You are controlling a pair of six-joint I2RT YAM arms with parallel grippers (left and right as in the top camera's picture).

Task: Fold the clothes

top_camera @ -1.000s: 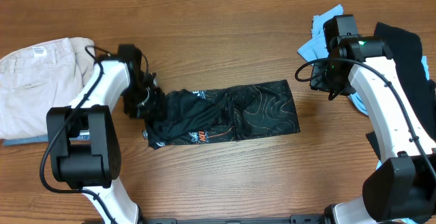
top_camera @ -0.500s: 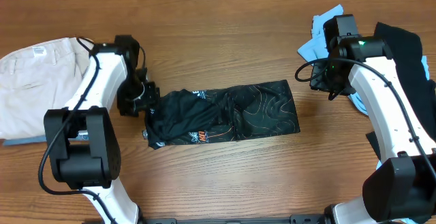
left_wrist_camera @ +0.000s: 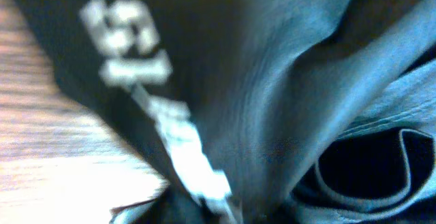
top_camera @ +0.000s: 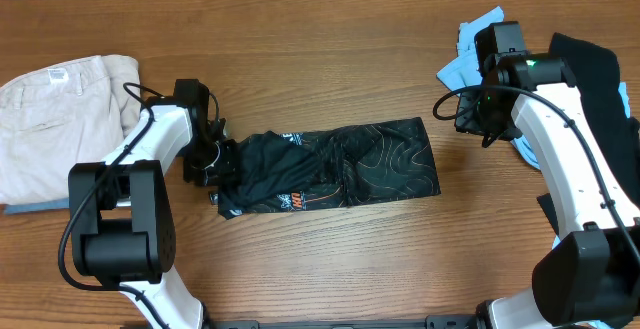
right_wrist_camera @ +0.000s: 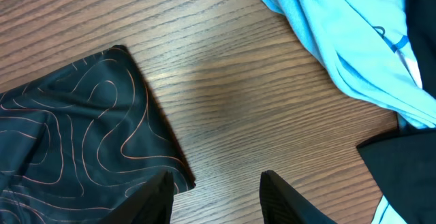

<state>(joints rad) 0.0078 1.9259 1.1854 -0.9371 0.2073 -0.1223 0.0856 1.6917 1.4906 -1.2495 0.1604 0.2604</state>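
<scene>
Counting 1 jersey (top_camera: 330, 167), lying as a flat strip on the table, plus 2 grippers. Sitting right at jersey's left end: L gripper (top_camera: 213, 159), jaws hidden overhead, so can't tell if clamping. Showing only in L wrist cam: blurry jersey folds w/ white lettering, filling the frame. Showing in R wrist cam: R gripper (right_wrist_camera: 216, 195) hovering just off jersey's right end, fingers (right_wrist_camera: 158, 197) spread apart, holding nothing. Lying further out: 1 beige garment (top_camera: 55, 119) left of jersey; 1 light blue shirt (top_camera: 468, 54) and 1 plain black garment (top_camera: 595, 79) right of it. Resting all on wood-grain table (top_camera: 330, 259).
</scene>
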